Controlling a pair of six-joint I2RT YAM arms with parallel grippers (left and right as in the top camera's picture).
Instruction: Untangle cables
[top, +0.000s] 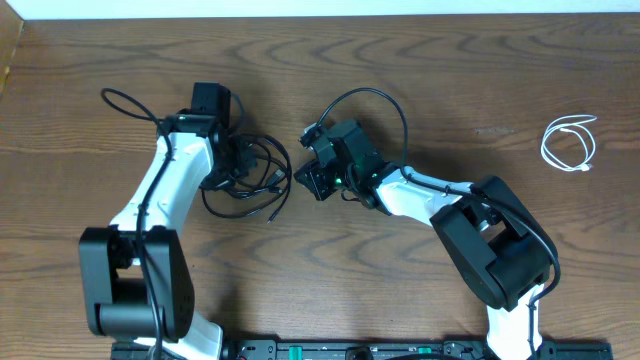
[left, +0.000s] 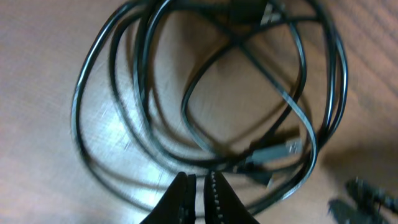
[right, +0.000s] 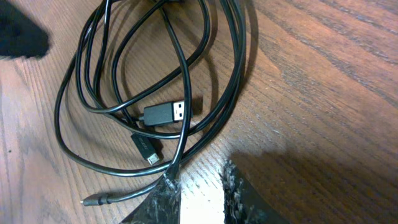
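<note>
The black cable (top: 262, 178) lies in a loose, overlapping coil left of middle on the counter (top: 450, 80), with its USB plug (right: 166, 113) inside the loops. The white cable (top: 570, 143) sits coiled well apart, at the right. The left hand (left: 200, 190) is closed at the coil's edge; I cannot tell whether it pinches a strand. The right hand (right: 199, 186) is narrowly parted, one strand against a fingertip (right: 166, 190). A pull from here could drag the whole coil and cinch the crossings, because the plugs sit within the loops.
</note>
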